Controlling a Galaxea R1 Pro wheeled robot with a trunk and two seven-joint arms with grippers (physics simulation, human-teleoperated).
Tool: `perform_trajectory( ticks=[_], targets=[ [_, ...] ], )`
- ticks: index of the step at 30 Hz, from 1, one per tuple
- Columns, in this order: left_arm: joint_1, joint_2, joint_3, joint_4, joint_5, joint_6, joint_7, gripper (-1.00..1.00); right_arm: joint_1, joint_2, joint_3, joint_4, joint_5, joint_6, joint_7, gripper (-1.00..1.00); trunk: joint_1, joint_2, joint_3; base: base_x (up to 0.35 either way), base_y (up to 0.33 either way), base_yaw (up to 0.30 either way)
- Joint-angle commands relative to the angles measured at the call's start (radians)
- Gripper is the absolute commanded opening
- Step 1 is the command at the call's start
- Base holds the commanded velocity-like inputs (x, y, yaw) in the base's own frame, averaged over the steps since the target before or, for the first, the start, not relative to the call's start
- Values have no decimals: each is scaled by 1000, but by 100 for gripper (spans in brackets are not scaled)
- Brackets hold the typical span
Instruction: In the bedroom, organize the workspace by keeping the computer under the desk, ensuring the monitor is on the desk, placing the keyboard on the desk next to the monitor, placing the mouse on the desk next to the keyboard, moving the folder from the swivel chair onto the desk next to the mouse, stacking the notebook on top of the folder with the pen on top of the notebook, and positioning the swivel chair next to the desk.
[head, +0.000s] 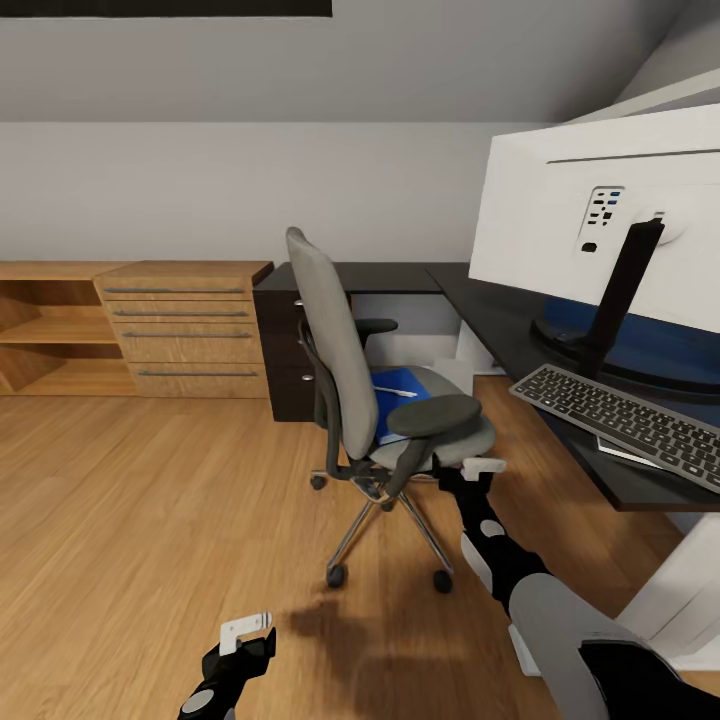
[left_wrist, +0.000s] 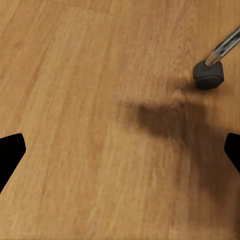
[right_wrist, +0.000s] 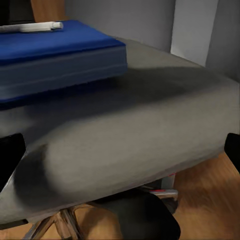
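Closest to my head camera is the right arm, its right gripper (head: 484, 466) reaching to the front edge of the swivel chair (head: 385, 400), just below the near armrest; I cannot tell how its fingers stand from here. Low at the chair's left, over bare wooden floor (head: 150, 500), hangs the left gripper (head: 246, 632), and I cannot tell its state in this view either. On the chair seat lies the blue folder (head: 398, 394) with the white pen (head: 396, 391) on top. Right of the chair the black desk (head: 480, 300) carries the monitor (head: 600, 220), white back toward me, and the keyboard (head: 620, 415) near the desk's front edge. I read no lettering on either. Left of the chair there is open floor up to a wooden drawer chest (head: 185, 325).

From the left wrist, dark fingertips (left_wrist: 11, 155) sit wide apart at the frame's edges over floor, with one chair castor (left_wrist: 208, 74) ahead.

From the right wrist, fingertips (right_wrist: 10, 155) are likewise spread, nothing between them, right at the grey seat's rounded edge; the folder (right_wrist: 55, 60) and pen (right_wrist: 30, 27) rest farther back on the seat.
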Motion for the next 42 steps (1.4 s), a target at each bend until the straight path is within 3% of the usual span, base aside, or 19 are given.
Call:
perform_trajectory(
  ticks=[1,9,13,26,42],
  targets=[
    [0,0,-2,0,9,-4,3,100,0,4,3,35,6,-2,0,100,0,0,-1,0,0,0],
    [0,0,-2,0,9,-3,4,100,0,34,3,31,5,1,-41,100,0,0,-1,0,0,2],
    [0,1,-2,0,9,-2,5,100,0,49,3,32,3,0,-117,100,0,0,-1,0,0,78],
    [0,1,-2,17,8,-2,7,100,0,62,6,30,3,-3,-219,100,0,0,-2,0,0,39],
    [0,1,-2,22,7,-2,6,100,0,71,5,30,5,-4,-233,100,0,0,-7,0,0,175]
  ],
)
